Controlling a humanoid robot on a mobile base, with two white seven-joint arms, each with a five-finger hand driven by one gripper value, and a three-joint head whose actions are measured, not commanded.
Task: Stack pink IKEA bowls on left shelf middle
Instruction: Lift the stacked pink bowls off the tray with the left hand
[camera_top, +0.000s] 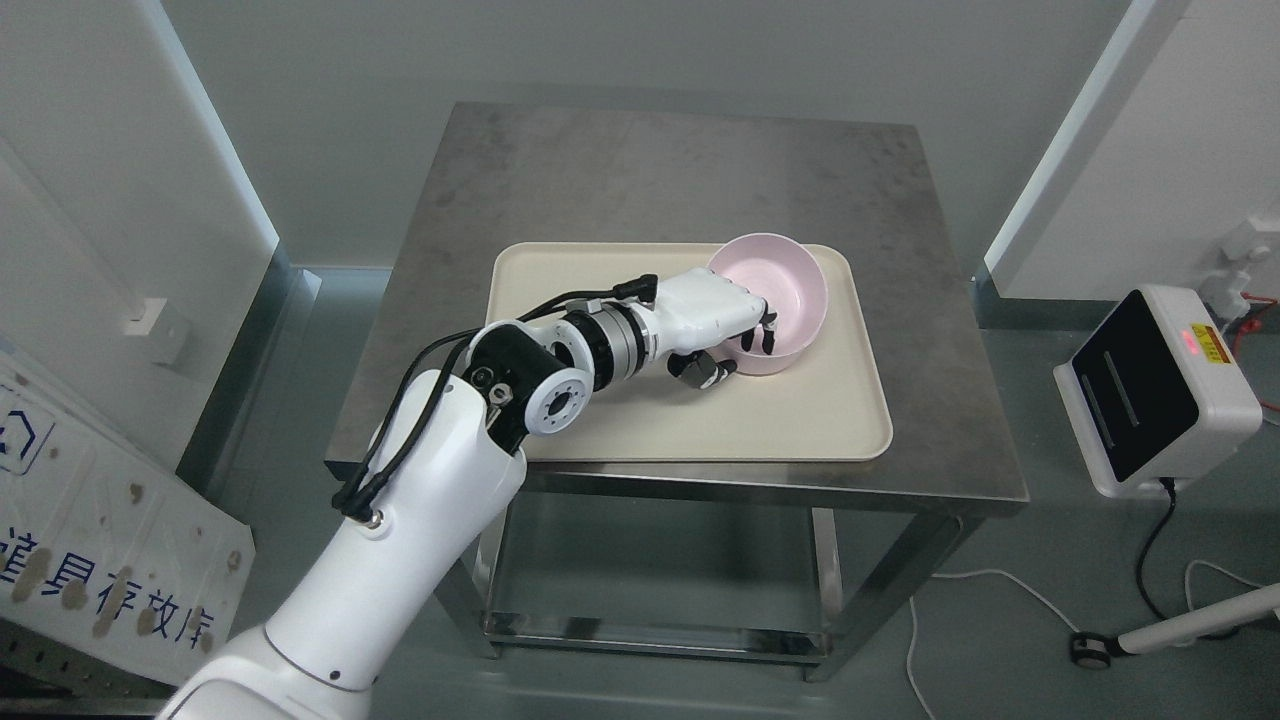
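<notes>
A pink bowl (785, 290) sits at the back right of a beige tray (800, 420) on the steel table. My left hand (735, 340) reaches in from the lower left and grips the bowl's near-left rim. Its fingers (768, 328) hook over the rim into the bowl, and the thumb (706, 372) presses the outer wall. The bowl looks slightly tilted. The right arm does not show.
The steel table (930, 200) has bare surface around the tray. A white device with a black screen (1150, 390) stands on the floor at right, with cables beside it. A white printed board (110, 520) leans at the lower left. White panels flank both sides.
</notes>
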